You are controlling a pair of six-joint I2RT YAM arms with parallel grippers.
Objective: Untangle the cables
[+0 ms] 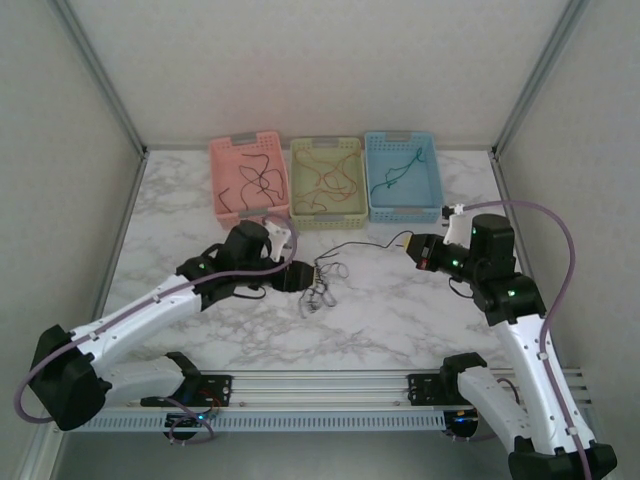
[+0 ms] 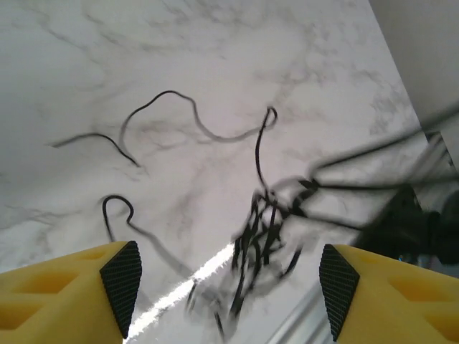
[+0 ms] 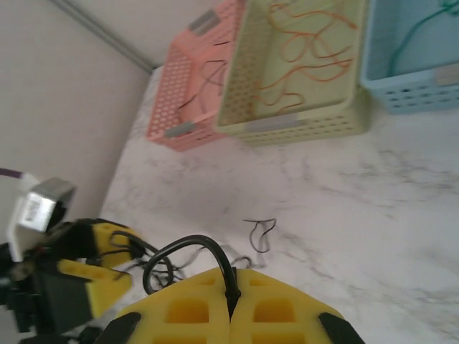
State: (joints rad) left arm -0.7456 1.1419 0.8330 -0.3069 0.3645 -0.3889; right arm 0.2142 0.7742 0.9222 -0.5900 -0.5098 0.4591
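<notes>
A tangle of thin black cables [image 1: 318, 285] is in the air over the marble table's middle. My left gripper [image 1: 299, 276] hovers at its left side, open, and the blurred tangle [image 2: 267, 228] shows between and beyond its black pads [image 2: 121, 278]; nothing is pinched. More black strands [image 2: 165, 107] curl loose on the marble. My right gripper [image 1: 405, 244] is shut on one black cable [image 3: 188, 246], which arches out of the closed fingertips [image 3: 231, 288] and runs left to the tangle [image 1: 355, 246].
Three baskets stand along the back: pink [image 1: 252, 215] with black wires, yellow-green [image 1: 330, 220] with reddish-orange wires, blue [image 1: 405, 212] with a teal wire. The arms' base rail [image 1: 320, 385] runs along the near edge. Walls close in both sides.
</notes>
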